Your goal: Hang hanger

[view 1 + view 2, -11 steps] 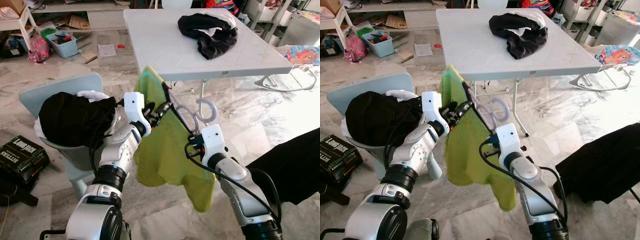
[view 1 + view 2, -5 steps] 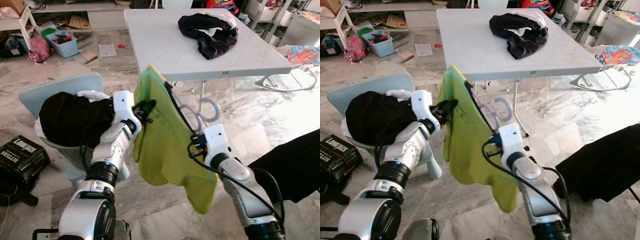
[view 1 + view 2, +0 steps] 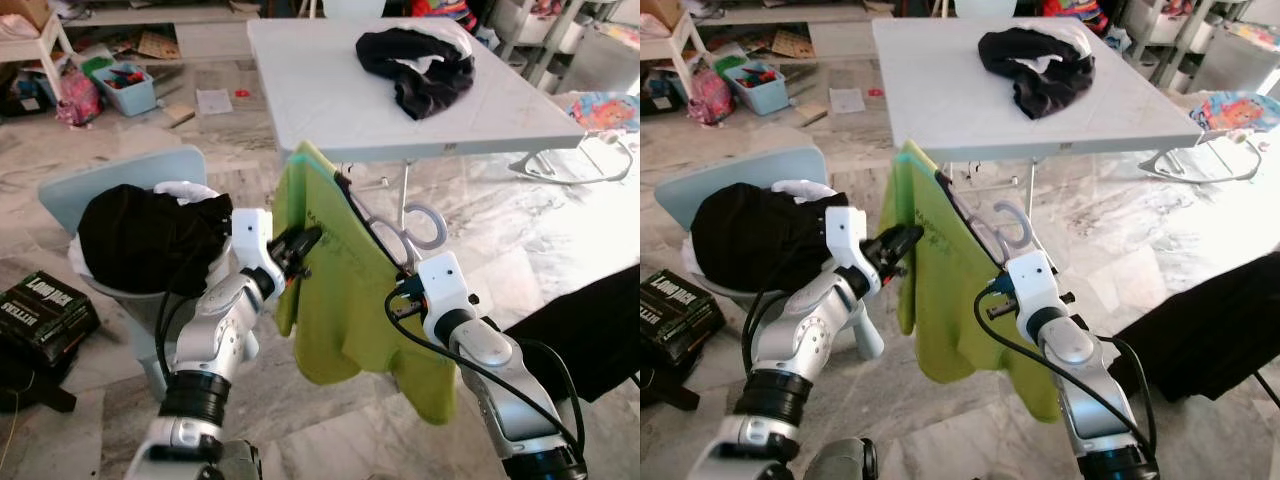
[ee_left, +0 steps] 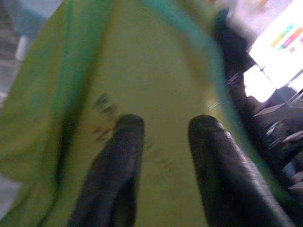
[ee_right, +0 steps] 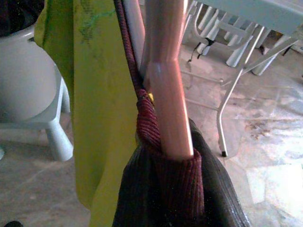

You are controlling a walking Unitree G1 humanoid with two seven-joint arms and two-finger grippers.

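A lime-green shirt (image 3: pixel 340 300) hangs on a pale hanger whose hook (image 3: pixel 426 226) sticks up in front of the white table (image 3: pixel 330 110). My right gripper (image 3: pixel 402 298) is shut on the hanger just below the hook; the right wrist view shows the pale hanger arm (image 5: pixel 163 104) and the shirt's dark red collar (image 5: pixel 151 127) close up. At the shirt's left edge, by the shoulder, is my left gripper (image 3: pixel 303 243). In the left wrist view its two black fingers (image 4: pixel 116 161) stand apart and open, with the green cloth (image 4: pixel 156 85) just beyond them.
Black clothes (image 3: pixel 420 60) lie on the table. A light blue chair (image 3: pixel 110 180) at my left holds a black and white heap (image 3: pixel 140 235). A black box (image 3: pixel 40 305) lies on the marble floor, dark cloth (image 3: pixel 600 330) at my right, and toys and a blue bin (image 3: pixel 125 85) far left.
The hanger with the shirt has come a little to the right with my right arm. My left gripper has shifted a little at the shirt's left edge and its fingers now stand apart.
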